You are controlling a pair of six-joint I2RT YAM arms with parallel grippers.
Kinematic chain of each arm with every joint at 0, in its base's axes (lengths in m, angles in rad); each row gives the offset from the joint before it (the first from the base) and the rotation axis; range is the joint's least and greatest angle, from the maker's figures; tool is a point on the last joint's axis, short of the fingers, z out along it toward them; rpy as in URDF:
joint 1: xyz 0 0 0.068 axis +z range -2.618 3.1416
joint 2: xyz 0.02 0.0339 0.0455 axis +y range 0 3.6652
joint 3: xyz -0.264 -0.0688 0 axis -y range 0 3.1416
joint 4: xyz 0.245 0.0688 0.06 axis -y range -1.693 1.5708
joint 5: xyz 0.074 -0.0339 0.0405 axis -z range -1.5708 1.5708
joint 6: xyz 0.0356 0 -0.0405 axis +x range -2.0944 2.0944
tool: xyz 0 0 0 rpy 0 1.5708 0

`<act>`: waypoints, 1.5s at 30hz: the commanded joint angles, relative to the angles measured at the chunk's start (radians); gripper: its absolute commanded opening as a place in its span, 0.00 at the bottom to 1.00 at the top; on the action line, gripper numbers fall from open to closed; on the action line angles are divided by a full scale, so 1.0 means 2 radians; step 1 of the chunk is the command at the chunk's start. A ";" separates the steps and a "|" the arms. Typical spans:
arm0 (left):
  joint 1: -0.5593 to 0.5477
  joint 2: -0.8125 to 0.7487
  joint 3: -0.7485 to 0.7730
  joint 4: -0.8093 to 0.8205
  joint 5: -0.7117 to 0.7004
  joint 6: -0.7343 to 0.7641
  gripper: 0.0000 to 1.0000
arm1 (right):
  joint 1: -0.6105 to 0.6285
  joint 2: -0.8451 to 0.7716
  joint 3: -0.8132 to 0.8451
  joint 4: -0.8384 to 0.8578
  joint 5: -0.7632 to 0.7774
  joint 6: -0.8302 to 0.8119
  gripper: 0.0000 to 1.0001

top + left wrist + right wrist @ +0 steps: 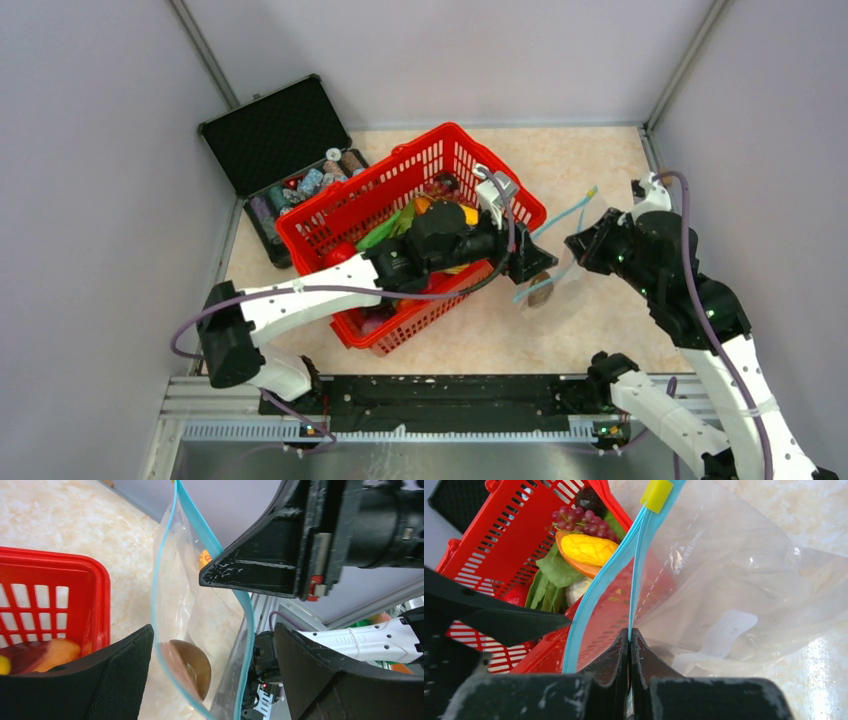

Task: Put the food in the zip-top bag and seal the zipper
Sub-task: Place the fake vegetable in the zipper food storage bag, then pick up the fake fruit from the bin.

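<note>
The clear zip-top bag (562,272) hangs open just right of the red basket. Its light-blue zipper (594,587) is spread into a wide mouth, with a yellow slider (656,494) at the far end. My right gripper (630,636) is shut on one zipper edge and holds the mouth up; it also shows in the top view (584,246). My left gripper (212,675) is open above the mouth, one finger on each side. A brown roundish food piece (192,667) lies inside the bag, slightly blurred. More food (586,550) fills the basket: grapes, a yellow piece, green leaves.
The red lattice basket (335,210) lies under my left arm. An open black case (300,180) with small bottles and spools stands at the back left. Grey walls close in the table on three sides. The bag's white label (729,630) faces my right wrist camera.
</note>
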 commanded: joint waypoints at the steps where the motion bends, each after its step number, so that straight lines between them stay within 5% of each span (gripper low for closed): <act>1: 0.000 -0.055 0.009 -0.025 -0.027 0.047 0.88 | 0.004 0.001 0.013 0.005 0.002 -0.012 0.00; 5: 0.001 -0.089 -0.008 -0.030 -0.041 0.062 0.93 | 0.004 -0.003 0.023 0.001 0.016 -0.007 0.00; 9: 0.002 -0.112 -0.015 -0.047 -0.072 0.079 0.97 | 0.004 -0.026 0.004 0.082 -0.088 -0.007 0.00; 13: 0.003 -0.122 -0.019 -0.072 -0.115 0.085 0.97 | 0.004 0.009 0.029 -0.002 0.041 0.005 0.00; 22: 0.024 -0.174 -0.067 -0.118 -0.206 0.079 0.99 | 0.004 -0.001 0.086 -0.075 0.134 -0.032 0.00; 29: 0.104 -0.198 -0.094 -0.153 -0.182 0.052 0.99 | 0.004 0.052 0.131 -0.153 0.152 -0.078 0.00; 36: 0.207 -0.205 -0.119 -0.183 -0.145 0.049 0.99 | 0.004 0.079 0.014 -0.034 0.027 -0.060 0.00; 45: 0.284 -0.100 -0.074 -0.162 -0.028 0.072 0.98 | 0.004 0.086 -0.011 -0.002 0.016 -0.060 0.00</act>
